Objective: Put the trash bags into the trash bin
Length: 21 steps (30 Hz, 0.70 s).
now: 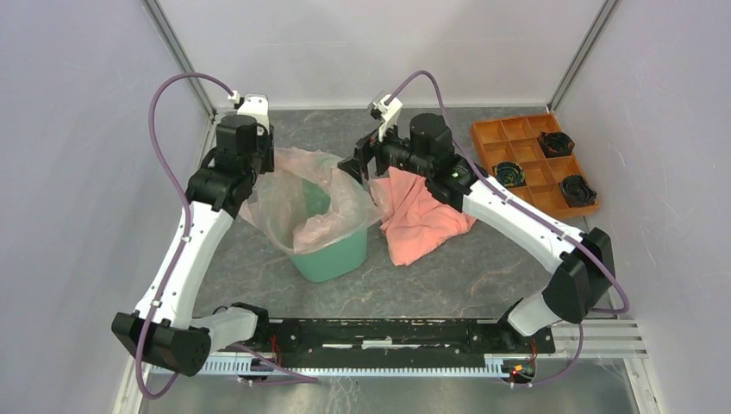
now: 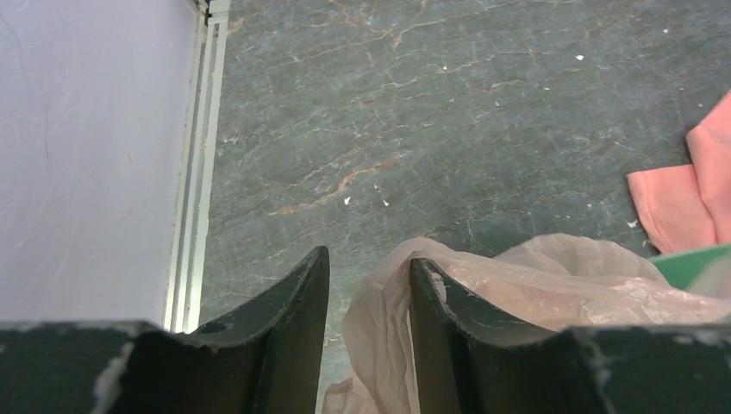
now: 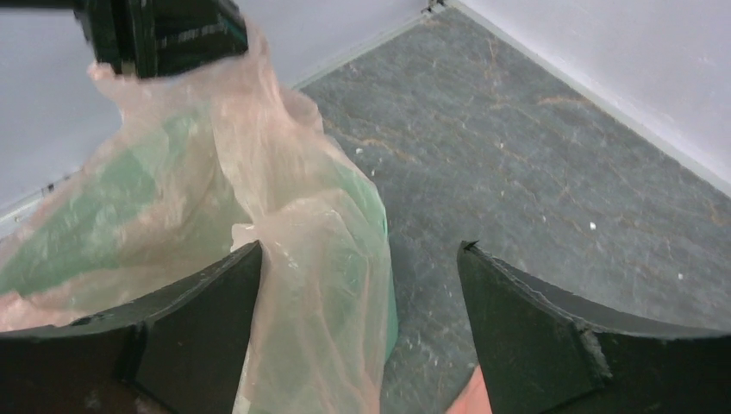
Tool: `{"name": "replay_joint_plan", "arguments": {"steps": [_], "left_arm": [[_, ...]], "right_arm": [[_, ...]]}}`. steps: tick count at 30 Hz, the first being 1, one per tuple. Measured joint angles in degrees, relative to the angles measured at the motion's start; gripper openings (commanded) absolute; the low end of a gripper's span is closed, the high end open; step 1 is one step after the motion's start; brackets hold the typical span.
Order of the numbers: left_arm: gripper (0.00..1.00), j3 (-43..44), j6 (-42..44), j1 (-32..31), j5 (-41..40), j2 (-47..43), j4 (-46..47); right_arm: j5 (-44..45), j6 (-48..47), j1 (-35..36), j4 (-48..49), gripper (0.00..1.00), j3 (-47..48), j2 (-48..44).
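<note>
Top view: a thin translucent pale pink plastic bag (image 1: 293, 185) lies draped in and over a mint-green plastic bin (image 1: 336, 254), beside a salmon-orange cloth (image 1: 422, 220). Left wrist view: the left gripper (image 2: 369, 256) stands partly apart, with bag film over one finger. Right wrist view: the right gripper (image 3: 360, 246) stands wide apart, with one finger against the bag.

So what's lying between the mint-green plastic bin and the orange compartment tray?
A crumpled salmon-pink cloth, partly under the right arm; the top view shows it.
</note>
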Motion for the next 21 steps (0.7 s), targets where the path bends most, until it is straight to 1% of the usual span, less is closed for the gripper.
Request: {"name": "replay_joint_plan", "arguments": {"steps": [2, 3, 4, 5, 9, 11, 12, 14, 16, 19, 21], "left_arm": [[0.42, 0.0, -0.4, 1.9, 1.3, 0.8, 0.3], [0.4, 0.0, -0.7, 3.0, 1.9, 1.3, 0.4], [0.4, 0.0, -0.9, 3.8, 2.6, 1.7, 0.5], [0.39, 0.0, -1.0, 4.8, 3.1, 2.3, 0.7], [0.38, 0.0, -2.3, 7.4, 6.3, 4.6, 0.9], [0.37, 0.0, -3.1, 8.0, 7.8, 5.6, 1.1], [0.37, -0.1, -3.5, 8.2, 8.7, 6.1, 1.1], [0.37, -0.2, -4.0, 8.4, 9.6, 6.8, 1.2], [0.38, -0.3, -4.2, 8.5, 9.9, 7.7, 1.2], [0.42, -2.2, -5.6, 8.6, 9.9, 7.9, 1.4], [0.46, -4.1, -6.3, 8.6, 9.9, 7.5, 1.7]], "right_arm": [[0.7, 0.1, 0.0, -0.2, 0.66, -2.8, -1.9], [1.0, 0.2, 0.0, -0.3, 0.53, -4.9, -3.3], [1.6, 0.5, 0.0, -0.3, 0.45, -6.7, -4.6], [2.2, 0.7, 0.0, -0.4, 0.41, -8.2, -5.8], [4.0, 4.0, 0.0, 1.4, 0.34, -16.3, -11.4], [4.8, 5.1, 0.0, 2.6, 0.28, -20.6, -14.1], [5.3, 5.6, 0.0, 3.2, 0.23, -22.5, -15.2], [6.2, 5.7, 0.0, 3.5, 0.19, -24.1, -16.1], [7.0, 5.8, 0.0, 4.3, 0.18, -25.2, -16.4], [7.5, 6.0, 0.0, 5.9, 0.18, -26.6, -16.4], [7.5, 6.1, 0.0, 6.3, 0.21, -27.4, -16.4]]}}
